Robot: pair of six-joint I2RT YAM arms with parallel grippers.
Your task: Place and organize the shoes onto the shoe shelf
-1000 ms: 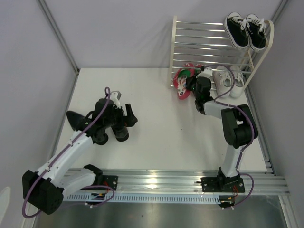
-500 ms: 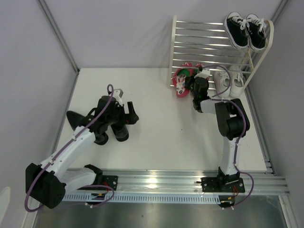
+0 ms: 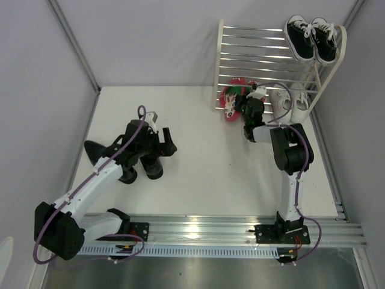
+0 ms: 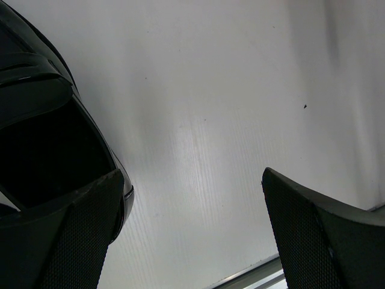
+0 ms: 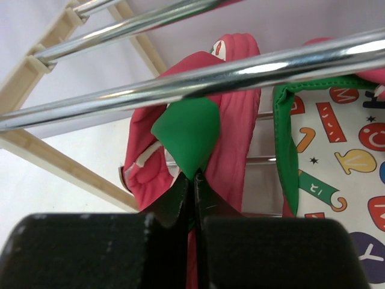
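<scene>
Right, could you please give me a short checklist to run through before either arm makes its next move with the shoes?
1. Hold of the right gripper on the green strap of the red flip-flop: ok, jaws shut on it.
2. That flip-flop fully seated on the shoe shelf: cannot tell; bars cross in front of it.
3. The left gripper open for a grasp: ok, fingers wide apart.
4. The black dress shoe between those fingers: not ok; it lies beside one finger, and only table shows between them.
5. The white sneakers at the shelf's right end: ok.
</scene>
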